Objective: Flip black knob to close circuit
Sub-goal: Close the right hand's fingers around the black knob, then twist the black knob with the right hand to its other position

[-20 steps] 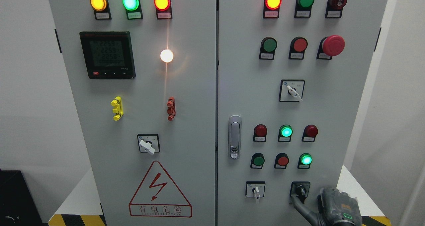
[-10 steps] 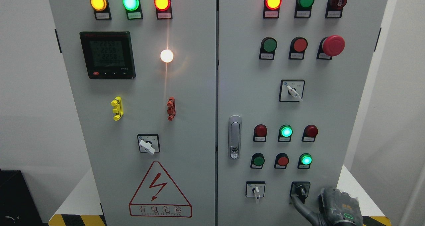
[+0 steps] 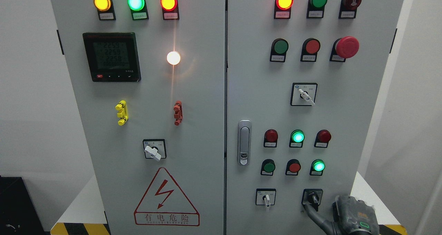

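The black knob (image 3: 313, 197) sits in a black square plate at the lower right of the cabinet's right door (image 3: 248, 90), level with the white-handled selector switch (image 3: 266, 197) to its left and below the lit green lamp (image 3: 318, 166). Its handle points down and a little to the right. The right hand (image 3: 340, 216) comes up from the bottom right corner, with one dark finger (image 3: 312, 214) stretched up to the panel just under the knob; the tip seems to touch or nearly touch the lower end of the handle, though whether it truly bears on it cannot be told from here. The rest of the hand is mostly cut off by the frame edge, so whether the other fingers are curled or spread cannot be told either; it grips nothing that shows. The left arm is out of view. The step in hand looks like the contact stage, before or just at the turn. The next move probably calls for a firm sideways push on the handle's end, keeping the fingertip from sliding off the small lever.
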You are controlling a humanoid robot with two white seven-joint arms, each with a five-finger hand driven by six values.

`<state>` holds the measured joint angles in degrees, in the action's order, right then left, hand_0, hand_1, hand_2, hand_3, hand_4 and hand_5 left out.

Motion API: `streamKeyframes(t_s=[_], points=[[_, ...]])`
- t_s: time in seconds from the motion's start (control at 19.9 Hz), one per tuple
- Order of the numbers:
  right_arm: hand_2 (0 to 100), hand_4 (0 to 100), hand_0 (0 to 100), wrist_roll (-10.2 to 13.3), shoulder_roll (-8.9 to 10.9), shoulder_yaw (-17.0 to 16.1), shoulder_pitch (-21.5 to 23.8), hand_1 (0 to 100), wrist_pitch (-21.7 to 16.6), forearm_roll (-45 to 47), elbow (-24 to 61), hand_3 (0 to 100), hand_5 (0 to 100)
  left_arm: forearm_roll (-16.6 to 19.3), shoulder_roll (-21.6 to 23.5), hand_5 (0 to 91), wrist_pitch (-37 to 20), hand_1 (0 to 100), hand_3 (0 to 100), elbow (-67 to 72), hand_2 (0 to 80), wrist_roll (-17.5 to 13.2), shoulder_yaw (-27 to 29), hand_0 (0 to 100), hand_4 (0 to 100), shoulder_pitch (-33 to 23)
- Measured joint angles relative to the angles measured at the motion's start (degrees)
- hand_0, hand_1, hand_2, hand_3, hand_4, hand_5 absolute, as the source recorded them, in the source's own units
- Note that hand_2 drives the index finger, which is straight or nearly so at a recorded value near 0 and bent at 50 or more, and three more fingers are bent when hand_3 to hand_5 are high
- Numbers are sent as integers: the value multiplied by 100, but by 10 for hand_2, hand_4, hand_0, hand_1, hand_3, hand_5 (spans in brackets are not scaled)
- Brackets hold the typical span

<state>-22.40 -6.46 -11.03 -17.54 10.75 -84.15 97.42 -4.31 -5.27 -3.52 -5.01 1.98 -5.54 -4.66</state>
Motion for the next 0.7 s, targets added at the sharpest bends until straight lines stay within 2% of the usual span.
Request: streamKeyframes(t_s=[0.7], points=[[874, 890, 0, -50, 26, -39, 73, 0, -116, -18, 80, 1000, 852, 0, 0, 0, 0, 556, 0, 0, 0, 0, 0, 120, 0, 0]])
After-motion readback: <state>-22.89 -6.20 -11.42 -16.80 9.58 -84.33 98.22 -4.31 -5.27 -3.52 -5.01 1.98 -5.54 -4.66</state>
